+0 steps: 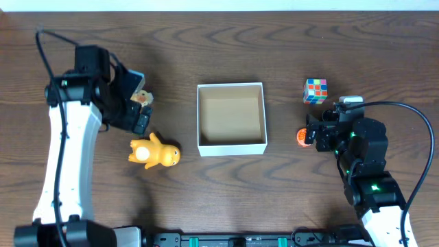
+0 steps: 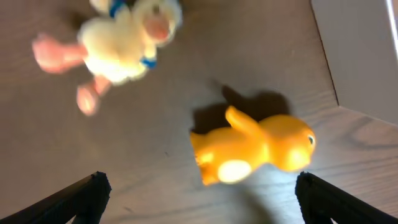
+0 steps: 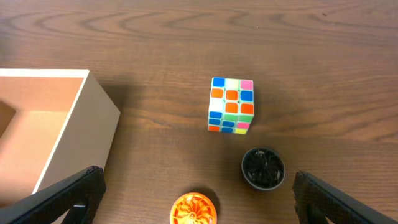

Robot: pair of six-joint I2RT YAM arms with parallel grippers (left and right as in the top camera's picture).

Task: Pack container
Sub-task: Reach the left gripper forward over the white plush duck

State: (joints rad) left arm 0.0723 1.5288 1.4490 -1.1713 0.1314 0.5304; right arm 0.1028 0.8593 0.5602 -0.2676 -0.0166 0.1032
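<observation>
Our left gripper (image 2: 200, 183) hangs with its jaws wide apart, holding nothing, above an orange toy figure (image 2: 255, 149); a pale plush duck (image 2: 121, 37) lies just beyond. Our right gripper (image 3: 196, 182) is equally wide, near an orange disc (image 3: 194, 210), a black cap (image 3: 263, 168) and a colour cube (image 3: 231, 104). The container (image 1: 231, 146) sits mid-table between both arms.

Orange toy (image 2: 255, 148) lies before the wide-apart pincer (image 2: 200, 184) — plush duck (image 2: 121, 37) beyond.
</observation>
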